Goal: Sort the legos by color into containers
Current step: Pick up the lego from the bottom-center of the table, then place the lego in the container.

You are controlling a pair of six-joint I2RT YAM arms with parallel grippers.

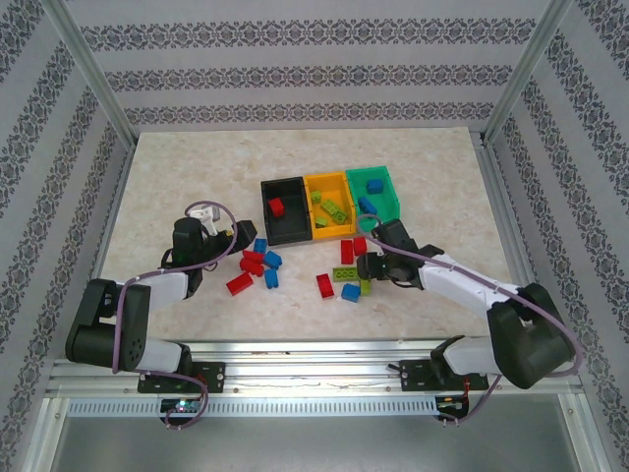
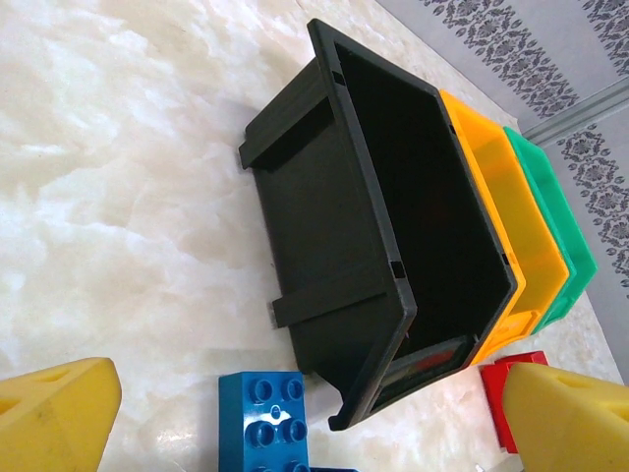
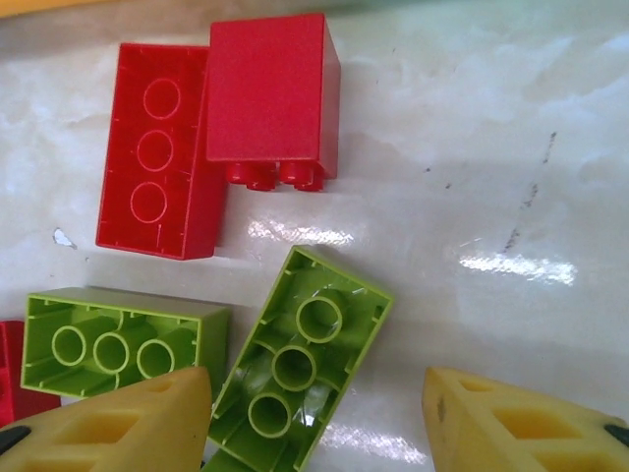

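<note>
The fingers (image 2: 54, 413) of the left gripper (image 1: 234, 236) stood spread with nothing between them, low over the marble-patterned table (image 1: 197, 167) just left of the black bin (image 1: 287, 236). In the left wrist view the left gripper (image 2: 310, 393) framed a studs-up blue brick (image 2: 263, 418) lying on the table close to the black bin (image 2: 324, 226). A red corner brick (image 2: 499, 393) was partly hidden behind one finger.

From above, a loose group lay just beside that gripper. It was made up of red bricks (image 1: 254, 262) and blue bricks (image 1: 272, 260), touching or nearly so, with a long red brick (image 1: 239, 284) nearest the arms.

The three bins sat joined in a row. The black bin held a single red brick (image 1: 276, 206). The yellow-orange bin (image 1: 334, 233) held lime bricks (image 1: 334, 208). The green bin (image 1: 385, 187) held two blue bricks (image 1: 368, 206).

In front of the yellow-orange and green bins lay a second group: a pair of red bricks (image 1: 354, 248), a lime brick (image 1: 349, 272), a small blue brick (image 1: 350, 291) and, a little to the left, a separate red brick (image 1: 323, 285).

The right gripper (image 1: 371, 267) hung low over this group. In the right wrist view its fingers (image 3: 521, 423) were parted and pinching nothing. An upturned lime brick (image 3: 305, 374) lay slantwise between them, hollow side up. One end was at one finger and the other finger stood apart from it. Just beside it lay a second upturned lime brick (image 3: 118, 344). Farther off, a hollow-side-up red brick (image 3: 157, 152) touched a red brick on its side (image 3: 270, 93).
</note>
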